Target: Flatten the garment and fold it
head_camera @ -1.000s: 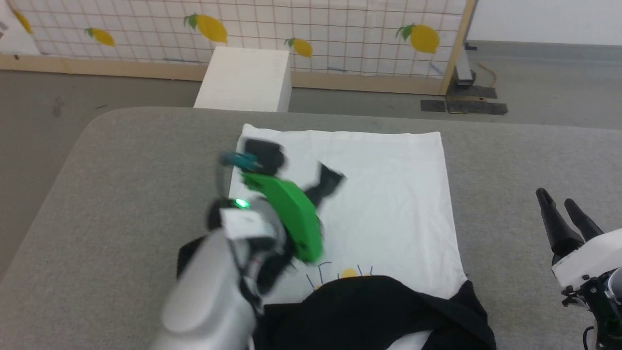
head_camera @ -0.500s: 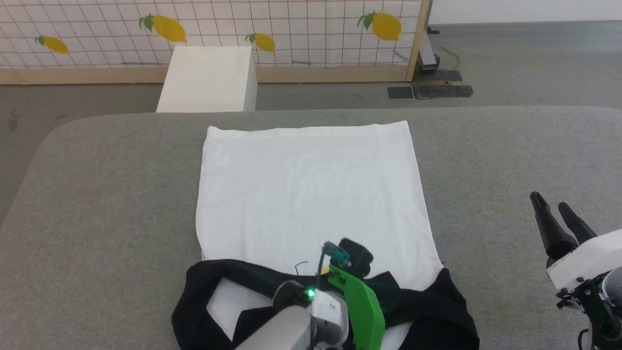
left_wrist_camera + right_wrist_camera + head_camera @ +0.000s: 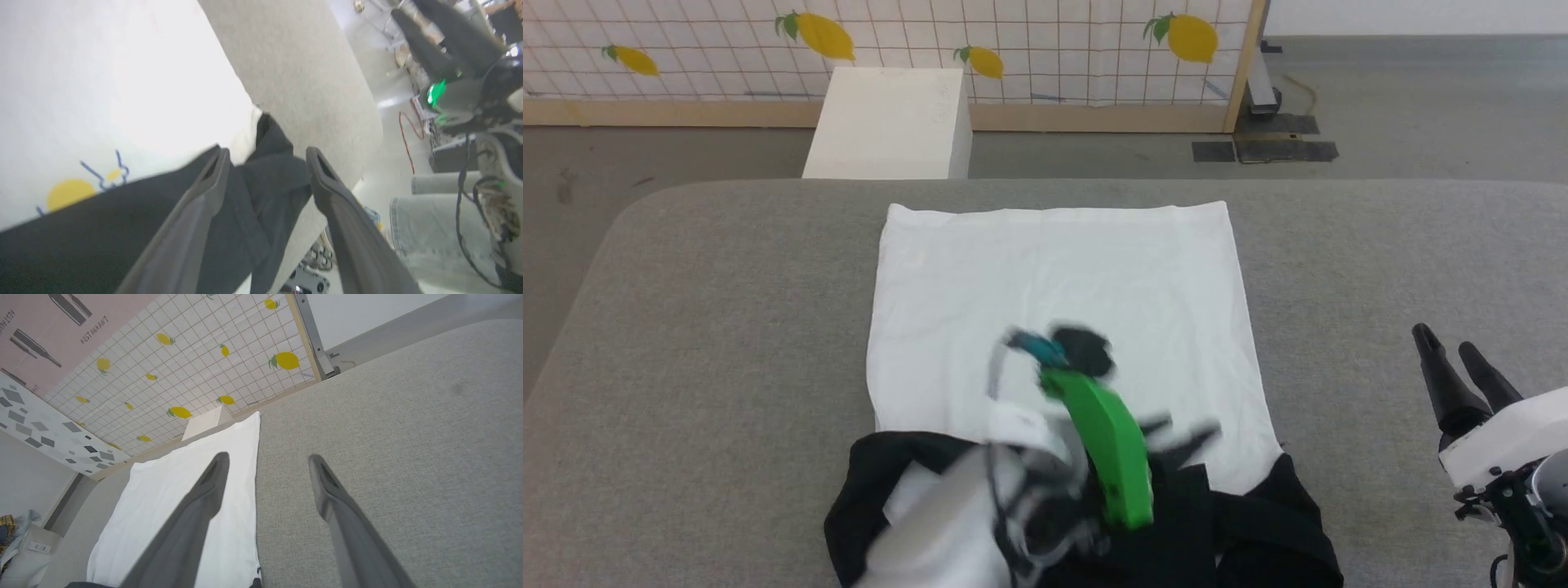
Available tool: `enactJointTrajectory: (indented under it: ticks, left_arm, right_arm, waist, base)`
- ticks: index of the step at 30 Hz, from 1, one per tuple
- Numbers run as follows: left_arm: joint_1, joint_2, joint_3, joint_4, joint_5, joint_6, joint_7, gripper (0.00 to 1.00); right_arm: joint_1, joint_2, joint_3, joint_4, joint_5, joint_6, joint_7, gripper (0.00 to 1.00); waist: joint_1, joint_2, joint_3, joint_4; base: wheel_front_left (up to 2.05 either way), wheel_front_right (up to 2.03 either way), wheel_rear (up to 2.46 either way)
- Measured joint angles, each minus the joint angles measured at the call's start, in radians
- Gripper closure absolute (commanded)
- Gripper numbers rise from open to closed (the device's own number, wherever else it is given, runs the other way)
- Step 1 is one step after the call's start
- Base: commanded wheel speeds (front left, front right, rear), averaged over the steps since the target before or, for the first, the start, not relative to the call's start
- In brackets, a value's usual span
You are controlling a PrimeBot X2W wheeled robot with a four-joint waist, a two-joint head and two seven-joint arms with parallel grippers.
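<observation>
T-shirt (image 3: 1054, 269) lying flat on the grey table (image 3: 727, 327), black sleeves (image 3: 1258, 523) bunched at the near edge.
We see the left gripper (image 3: 266, 155) above the sleeves, fingers spread; the right gripper (image 3: 1444, 341), also spread, is off to the shirt's side.

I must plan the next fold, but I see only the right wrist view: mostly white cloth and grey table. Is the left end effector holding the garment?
Observer: No. The left end effector is open, its fingers apart, with black sleeve cloth lying beyond them.
Operator: Where is that black cloth on the garment?
Observer: It lies crumpled across the near end of the garment, closest to the robot.
Operator: Can the print be seen?
Observer: Partly. In the left wrist view the yellow print peeks out at the edge of the black cloth.
</observation>
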Motion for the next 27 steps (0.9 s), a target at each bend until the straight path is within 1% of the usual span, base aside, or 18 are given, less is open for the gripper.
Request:
enactJointTrajectory:
  ticks: [2, 5, 8, 11, 13, 14, 16, 18, 21, 22, 25, 26, 27]
  left_arm:
    - [-0.036, 0.002, 0.083, -0.025, -0.027, 0.01, -0.064, 0.0]
    - [-0.089, 0.033, 0.2, -0.041, -0.016, 0.03, -0.193, 0.0]
    - [-0.111, 0.1, 0.309, -0.039, 0.018, 0.047, -0.345, 0.0]
    - [-0.113, 0.176, 0.374, -0.021, 0.075, 0.065, -0.46, 0.0]
    - [-0.11, 0.227, 0.392, -0.004, 0.132, 0.076, -0.529, 0.0]
    - [-0.104, 0.249, 0.409, 0.007, 0.144, 0.084, -0.56, 0.0]
    - [-0.085, 0.29, 0.418, 0.021, 0.188, 0.095, -0.61, 0.0]
    - [-0.054, 0.324, 0.424, 0.026, 0.239, 0.119, -0.659, 0.0]
    - [-0.006, 0.341, 0.461, 0.012, 0.267, 0.143, -0.697, 0.0]
    - [0.049, 0.335, 0.528, -0.057, 0.299, 0.154, -0.709, 0.0]
    - [0.074, 0.316, 0.582, -0.12, 0.327, 0.152, -0.712, 0.0]
    - [0.079, 0.307, 0.598, -0.137, 0.34, 0.15, -0.712, 0.0]
    - [0.08, 0.293, 0.613, -0.155, 0.345, 0.14, -0.712, 0.0]
  right_arm:
    - [0.0, 0.0, 0.004, 0.0, 0.0, 0.0, 0.0, 0.0]
    - [-0.002, 0.0, 0.012, 0.0, 0.0, 0.0, 0.001, 0.0]
    - [-0.011, 0.0, 0.025, 0.002, 0.0, 0.0, 0.008, 0.0]
    - [-0.016, 0.0, 0.037, 0.003, -0.002, 0.0, 0.009, 0.0]
    - [-0.022, 0.0, 0.041, 0.004, -0.002, 0.0, 0.009, 0.0]
    - [-0.028, 0.0, 0.043, 0.005, -0.004, 0.0, 0.009, 0.0]
    - [-0.039, 0.0, 0.047, 0.006, -0.009, 0.0, 0.009, 0.0]
    - [-0.05, 0.0, 0.047, 0.011, -0.016, 0.0, 0.009, 0.0]
    - [-0.078, 0.0, 0.04, 0.02, -0.038, 0.0, 0.009, 0.0]
    - [-0.175, 0.0, 0.024, 0.042, -0.067, 0.0, 0.036, 0.0]
    - [-0.291, 0.0, 0.007, 0.077, -0.103, 0.0, 0.092, 0.0]
    - [-0.327, 0.0, 0.004, 0.083, -0.127, 0.0, 0.116, 0.0]
    - [-0.373, -0.001, 0.005, 0.091, -0.177, 0.0, 0.152, 0.0]
  waist:
    - [0.0, 0.0, -0.003, 0.007]
    - [0.0, 0.0, -0.004, 0.014]
    - [0.0, 0.0, 0.0, 0.014]
    - [0.0, 0.0, 0.009, 0.013]
    - [0.0, 0.0, 0.016, 0.014]
    - [0.0, 0.0, 0.02, 0.014]
    - [0.0, 0.0, 0.03, 0.015]
    - [0.0, 0.0, 0.044, 0.016]
    - [0.0, 0.0, 0.068, 0.019]
    - [0.0, 0.0, 0.111, 0.023]
    - [0.0001, 0.0, 0.151, 0.028]
    - [0.0001, 0.0, 0.164, 0.029]
    - [0.0, 0.0, 0.18, 0.032]
  base:
    - [0.0, 0.0, 0.0]
    - [0.0, 0.0, 0.0]
    - [0.0, 0.0, 0.0]
    - [0.0, 0.0, 0.0]
    - [0.0, 0.0, 0.0]
    - [0.0, 0.0, 0.0]
    - [0.0, 0.0, 0.0]
    - [0.0, 0.0, 0.0]
    - [0.0, 0.0, 0.0]
    - [0.0, 0.0, 0.0]
    - [0.0, 0.0, 0.0]
    - [0.0, 0.0, 0.0]
    - [0.0, 0.0, 0.0]
